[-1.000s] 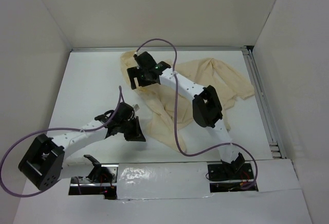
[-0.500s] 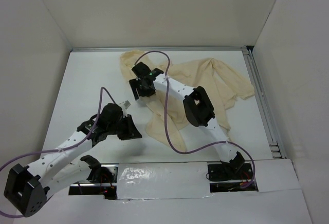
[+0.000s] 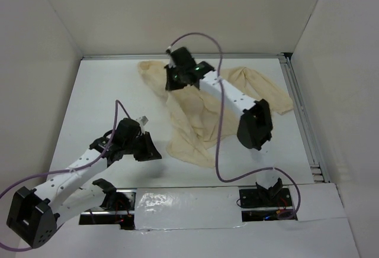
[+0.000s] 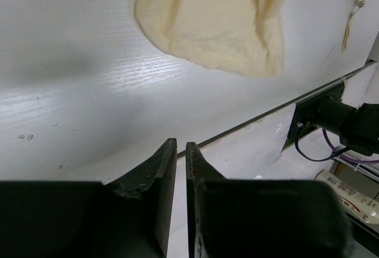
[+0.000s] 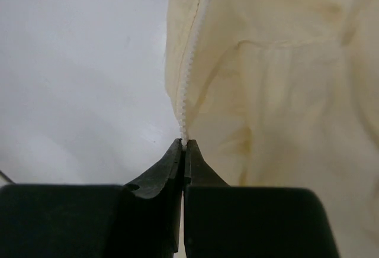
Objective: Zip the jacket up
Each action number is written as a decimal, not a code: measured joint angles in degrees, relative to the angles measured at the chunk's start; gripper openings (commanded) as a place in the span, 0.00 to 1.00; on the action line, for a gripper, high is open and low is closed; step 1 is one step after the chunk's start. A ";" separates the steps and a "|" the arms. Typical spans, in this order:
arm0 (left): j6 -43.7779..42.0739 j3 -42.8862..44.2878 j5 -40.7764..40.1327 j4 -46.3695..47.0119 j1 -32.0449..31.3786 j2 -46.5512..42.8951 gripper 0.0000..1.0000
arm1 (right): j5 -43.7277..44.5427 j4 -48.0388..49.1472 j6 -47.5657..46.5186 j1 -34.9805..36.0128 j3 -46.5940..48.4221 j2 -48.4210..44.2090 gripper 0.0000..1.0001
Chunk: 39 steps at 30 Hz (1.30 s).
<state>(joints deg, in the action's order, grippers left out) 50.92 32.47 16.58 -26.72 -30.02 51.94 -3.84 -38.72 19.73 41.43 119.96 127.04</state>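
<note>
Two claws to log. Found the right claw (image 5: 184, 144) clenched tight on the jacket (image 5: 284, 92), pinching the near end of a white zipper strip (image 5: 189, 74) at the very tips. Traced that strip straight ahead of the claw along a fabric edge. Noted pale cream cloth bunched ahead and to the right of the tips, bare white table (image 5: 77, 63) to their left. Confirmed from overhead: right claw at the far end of the jacket, crumpled cloth trailing back behind it toward the arm bases and spreading off to its right side.

Found the left claw (image 4: 176, 147) closed to a thin slit, gripping nothing, held above bare table. Placed a rounded fold of the jacket ahead of this claw, well apart, no contact. Spotted a thin drawstring (image 4: 349, 30) ahead and far to the right of the tips, lying off the cloth edge. Recorded the table's front rim to the right of the claw, with a black arm mount (image 4: 331, 116) and purple cabling just beyond it.

Could not tell from any view whether the zipper slider sits inside the right claw's pinch.
</note>
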 measured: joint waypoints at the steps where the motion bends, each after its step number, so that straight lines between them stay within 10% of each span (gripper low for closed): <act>1: -0.02 0.00 0.17 0.22 0.00 0.90 0.26 | -0.85 0.70 0.33 -1.66 -1.25 -3.37 0.00; 9: -1.38 2.82 0.87 2.10 -1.11 11.06 0.34 | -4.44 6.21 0.79 -24.48 -11.43 -18.64 0.07; 12: -1.64 5.49 1.05 2.84 -1.86 14.62 0.49 | -5.33 6.58 1.51 -29.81 -19.23 -17.14 0.74; 14: -2.60 7.54 1.22 3.37 -2.36 16.92 0.72 | -5.66 6.03 1.86 -31.76 -22.49 -14.58 0.97; 24: -6.10 19.78 2.14 7.43 -7.06 27.56 0.97 | 1.77 8.13 5.18 -30.62 -39.28 -28.89 1.00; 39: -10.16 31.95 12.92 15.10 -4.11 55.25 0.97 | 6.86 10.27 20.55 -34.88 -83.32 -55.58 1.00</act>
<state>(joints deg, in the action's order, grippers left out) 40.75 64.42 29.50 -11.62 -34.13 107.20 3.03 -28.45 40.27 6.55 36.64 71.46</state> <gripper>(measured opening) 0.976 0.994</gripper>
